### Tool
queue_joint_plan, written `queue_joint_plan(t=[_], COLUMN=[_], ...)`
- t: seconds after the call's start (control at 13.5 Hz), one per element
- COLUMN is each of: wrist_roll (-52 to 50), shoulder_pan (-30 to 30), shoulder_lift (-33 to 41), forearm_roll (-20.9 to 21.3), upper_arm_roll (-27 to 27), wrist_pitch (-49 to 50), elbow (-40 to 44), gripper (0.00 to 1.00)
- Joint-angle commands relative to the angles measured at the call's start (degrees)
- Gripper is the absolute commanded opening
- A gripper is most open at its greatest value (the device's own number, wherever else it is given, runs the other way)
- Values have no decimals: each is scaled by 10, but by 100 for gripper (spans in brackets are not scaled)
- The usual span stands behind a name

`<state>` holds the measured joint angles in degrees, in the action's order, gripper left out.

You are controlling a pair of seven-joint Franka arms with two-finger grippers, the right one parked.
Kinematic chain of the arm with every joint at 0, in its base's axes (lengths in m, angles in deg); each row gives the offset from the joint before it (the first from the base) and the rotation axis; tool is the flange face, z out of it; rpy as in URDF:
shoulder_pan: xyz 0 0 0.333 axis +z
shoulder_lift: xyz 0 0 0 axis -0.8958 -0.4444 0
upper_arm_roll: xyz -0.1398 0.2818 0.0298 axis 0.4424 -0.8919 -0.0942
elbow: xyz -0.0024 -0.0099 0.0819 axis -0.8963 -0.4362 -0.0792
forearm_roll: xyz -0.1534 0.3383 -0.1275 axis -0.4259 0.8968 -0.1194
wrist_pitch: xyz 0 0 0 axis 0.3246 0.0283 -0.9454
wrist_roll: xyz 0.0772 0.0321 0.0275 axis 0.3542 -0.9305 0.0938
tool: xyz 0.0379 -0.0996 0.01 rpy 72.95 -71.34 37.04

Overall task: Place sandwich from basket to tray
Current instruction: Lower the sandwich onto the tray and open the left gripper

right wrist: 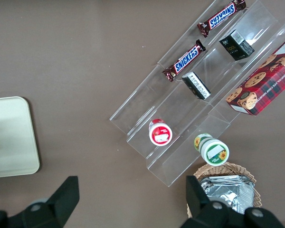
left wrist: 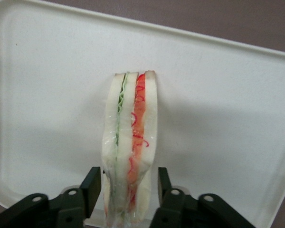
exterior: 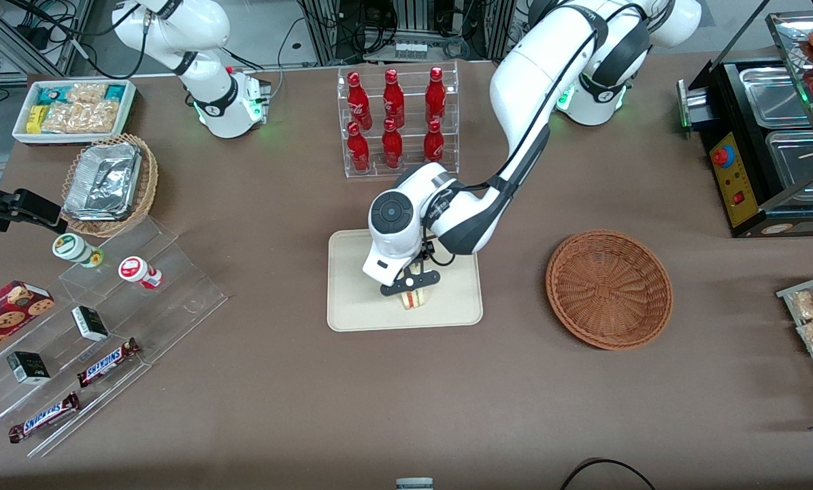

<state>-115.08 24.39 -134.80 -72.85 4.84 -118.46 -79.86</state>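
The sandwich [exterior: 416, 300] stands on its edge on the cream tray [exterior: 352, 299], in the part of the tray nearer the front camera. In the left wrist view the sandwich [left wrist: 130, 137] shows red and green filling between pale bread, with the tray [left wrist: 47, 95] under it. My left gripper [exterior: 413, 290] hangs right over it. The gripper [left wrist: 128, 175] is open: its black fingers [left wrist: 92, 183] flank the wedge with a thin gap on each side. The reddish-brown basket [exterior: 609, 289] sits empty toward the working arm's end.
A clear rack of red bottles [exterior: 398, 122] stands farther from the front camera than the tray. Toward the parked arm's end are a stepped acrylic shelf [exterior: 107, 327] with snacks, a tan wicker basket of foil containers [exterior: 110, 184] and a white snack bin [exterior: 73, 109]. A black warmer [exterior: 773, 136] stands at the working arm's end.
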Motion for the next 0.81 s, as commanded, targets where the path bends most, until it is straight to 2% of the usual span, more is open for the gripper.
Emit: queue_joint_plan(t=[0.0,0.22,0.37,0.59,0.74], wrist_roll=[-3,-1,15,62,116], shoulder_pan=[3,6,12,66,104], shoulder_lift=[23,60,84,119,162], forearm_roll=[9,6,39,42,26], upper_arm_roll=[-6,-8,-13,-8,-8], wrist_pitch=[18,61,101,108,106], elbow=[9,9,7,-8,-58], gripper=[100,100,100,100,100])
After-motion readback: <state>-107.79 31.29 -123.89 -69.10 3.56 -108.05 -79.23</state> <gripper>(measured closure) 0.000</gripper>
